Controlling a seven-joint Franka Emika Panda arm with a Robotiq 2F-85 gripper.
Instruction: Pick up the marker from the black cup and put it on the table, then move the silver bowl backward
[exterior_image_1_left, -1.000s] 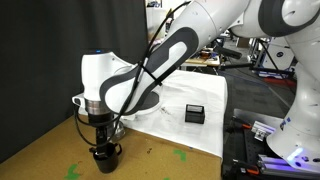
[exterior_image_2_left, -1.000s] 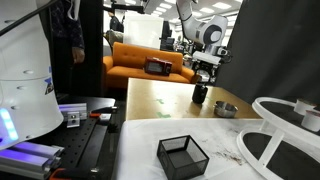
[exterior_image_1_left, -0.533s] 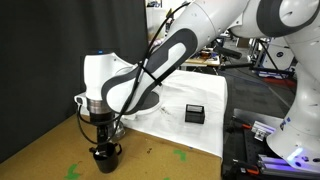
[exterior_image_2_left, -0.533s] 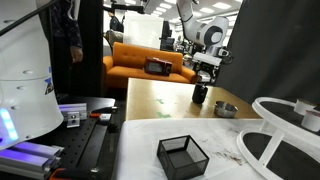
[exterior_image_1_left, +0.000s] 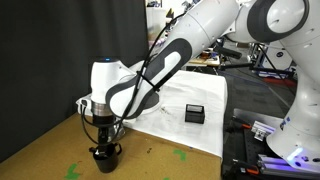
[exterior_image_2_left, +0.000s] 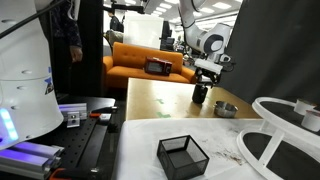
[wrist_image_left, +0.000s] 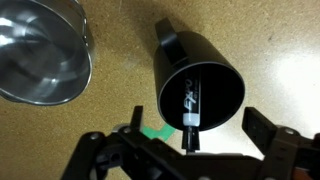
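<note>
The black cup (wrist_image_left: 200, 85) lies below my gripper in the wrist view, handle at its upper left. The marker (wrist_image_left: 190, 105), dark with white lettering and a light band, leans inside it, its dark tip over the near rim. My gripper (wrist_image_left: 195, 128) is open, its fingers either side of the cup's near rim, touching nothing. The silver bowl (wrist_image_left: 35, 55) sits on the brown table (wrist_image_left: 120, 30) just left of the cup. In both exterior views my gripper (exterior_image_1_left: 103, 135) (exterior_image_2_left: 204, 80) hangs right above the cup (exterior_image_1_left: 104, 155) (exterior_image_2_left: 200, 95). The bowl (exterior_image_2_left: 226, 109) stands beside the cup.
A white cloth (exterior_image_1_left: 190, 125) with a black square box (exterior_image_1_left: 194, 113) (exterior_image_2_left: 182, 155) lies on the table. A large white-and-black round stack (exterior_image_2_left: 285, 135) stands at one edge. Green marks (exterior_image_1_left: 181, 154) dot the wood. A black curtain (exterior_image_1_left: 60, 50) hangs behind.
The arm's upper links and wrist have shifted a little sideways. The gripper stays open above the cup. The marker, cup and bowl have not moved.
</note>
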